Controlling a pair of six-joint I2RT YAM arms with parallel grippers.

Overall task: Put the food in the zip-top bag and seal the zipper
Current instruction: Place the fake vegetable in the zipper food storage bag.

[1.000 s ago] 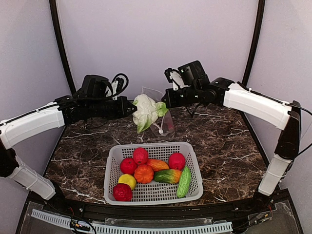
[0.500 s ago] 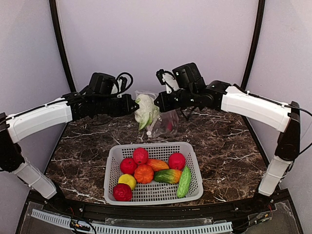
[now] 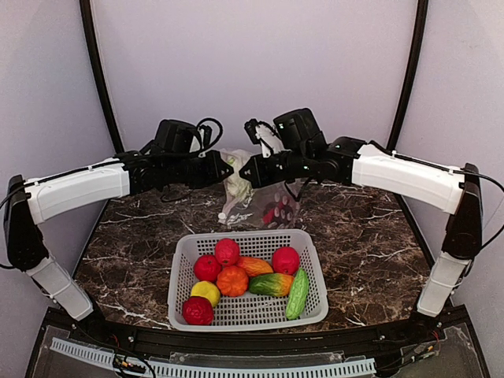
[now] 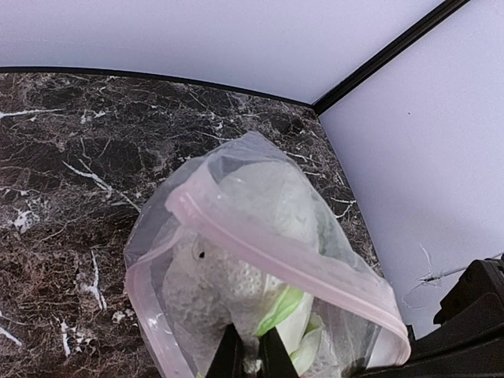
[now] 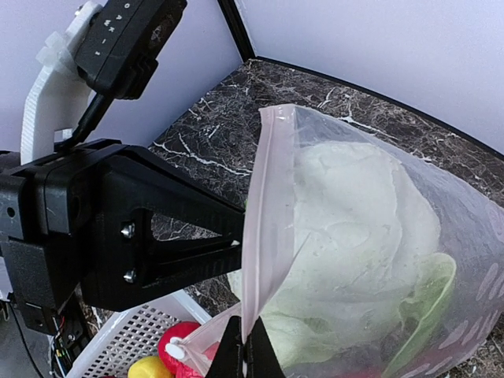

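Right claw pinched the rim of the clear dotted plastic zip-top bag [image 3: 276,206], held near the far edge of the dark marbled surface [image 3: 370,236], white toy cauliflower [image 5: 346,228] inside, left claw still on it.

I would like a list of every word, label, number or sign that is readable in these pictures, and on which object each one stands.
"OAK": white letters on the black camera box at the top left of the right wrist view; the characters after them are too blurred to read.
No print can be read on the zip-top bag, the cauliflower or the basket.
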